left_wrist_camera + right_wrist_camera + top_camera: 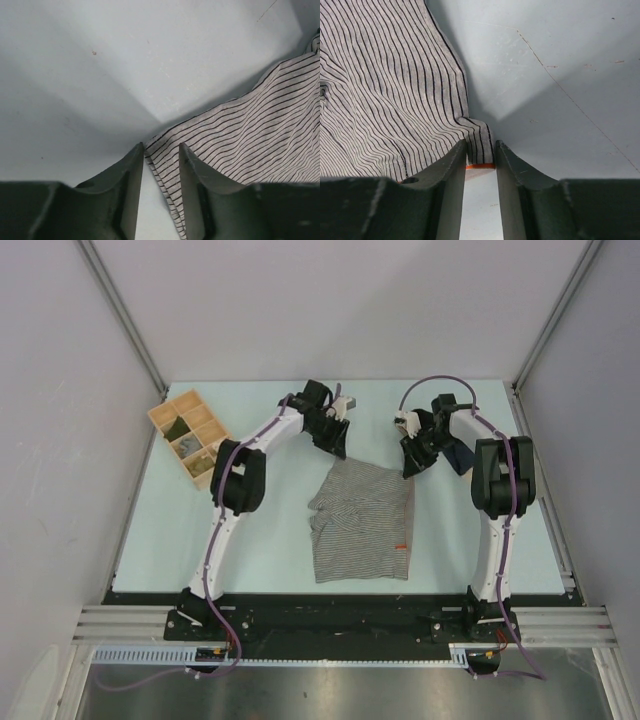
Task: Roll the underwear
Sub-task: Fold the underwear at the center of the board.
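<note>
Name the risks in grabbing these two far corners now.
The left tool has only the edge of the underwear between its jaws, so closing may catch a sliver that slips. At the right tool the corner is curled, so it may pinch a fold. Uneven grips could skew the roll.

pale blue table (260,550), striped underwear (362,520) spread mid-table, wooden compartment tray (157,420) far left

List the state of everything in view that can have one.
underwear, spread flat, not rolled, its far corners between the claws
left claw, jaws apart, straddling one far corner of the cloth
right claw, jaws apart, straddling the other far corner
wooden box, open-topped, some compartments filled
</note>
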Controlling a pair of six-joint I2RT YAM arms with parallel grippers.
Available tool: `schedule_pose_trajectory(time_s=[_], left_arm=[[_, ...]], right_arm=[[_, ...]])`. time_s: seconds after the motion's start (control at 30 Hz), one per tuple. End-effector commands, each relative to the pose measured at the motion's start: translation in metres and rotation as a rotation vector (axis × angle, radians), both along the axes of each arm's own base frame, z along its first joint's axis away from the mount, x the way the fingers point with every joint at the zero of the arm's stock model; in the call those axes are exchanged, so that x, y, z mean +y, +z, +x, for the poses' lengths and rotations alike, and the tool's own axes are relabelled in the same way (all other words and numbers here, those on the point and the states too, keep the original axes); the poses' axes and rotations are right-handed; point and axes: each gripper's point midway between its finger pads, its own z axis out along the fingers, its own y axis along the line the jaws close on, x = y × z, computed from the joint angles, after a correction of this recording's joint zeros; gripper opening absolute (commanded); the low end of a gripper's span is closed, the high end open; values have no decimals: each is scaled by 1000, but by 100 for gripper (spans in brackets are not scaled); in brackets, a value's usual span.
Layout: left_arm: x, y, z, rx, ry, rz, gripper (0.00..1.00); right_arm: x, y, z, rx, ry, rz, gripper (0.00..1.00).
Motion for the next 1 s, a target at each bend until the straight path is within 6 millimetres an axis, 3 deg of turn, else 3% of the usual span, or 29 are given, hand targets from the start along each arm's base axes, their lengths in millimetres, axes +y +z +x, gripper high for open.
schedule_pose_trajectory(time_s=[0.0, 0.1, 0.13, 0.23, 0.27, 0.33, 0.37, 0.53, 0.63, 0.7, 0.73, 0.77, 0.83, 0.87, 0.93, 0.97], left_arm=[[-7, -6, -20, 91, -47, -18, 34], [-8, -1, -14, 73, -37, -18, 13], [-8, 2, -11, 58, -32, -19, 1], [-7, 28, 8, -16, 15, -45, 1], [-5, 52, 15, -57, 41, -72, 0], [1, 76, 33, -142, 81, -105, 0], [4, 103, 38, -187, 111, -135, 1], [27, 161, 58, -352, 153, -204, 0], [24, 168, 48, -346, 114, -226, 0], [24, 169, 36, -339, 98, -238, 0], [23, 170, 30, -331, 85, -252, 0], [24, 159, 21, -310, 77, -250, 0], [25, 171, 6, -333, 39, -265, 0], [27, 159, -6, -295, 27, -259, 0], [28, 166, -22, -304, 3, -263, 0], [32, 151, -33, -268, 4, -251, 0]], right_arm=[[3, 3, 3, 1, 0, 18, 31], [3, 7, 5, -13, 2, 23, 23], [4, 9, 6, -21, 2, 24, 17], [4, 25, 19, -76, -1, 23, 5], [3, 31, 24, -96, -4, 18, 3], [3, 50, 34, -149, -11, 27, 1], [4, 63, 43, -185, -15, 35, 0], [9, 109, 61, -318, 4, 81, 0], [13, 122, 55, -357, 37, 106, 0], [11, 117, 44, -358, 52, 104, 0], [11, 131, 40, -401, 66, 114, 0], [10, 122, 31, -388, 84, 114, 0], [13, 124, 17, -390, 116, 139, 0], [12, 124, 5, -395, 138, 145, 0], [18, 124, -11, -397, 175, 184, 0], [21, 129, -18, -406, 191, 197, 0]])
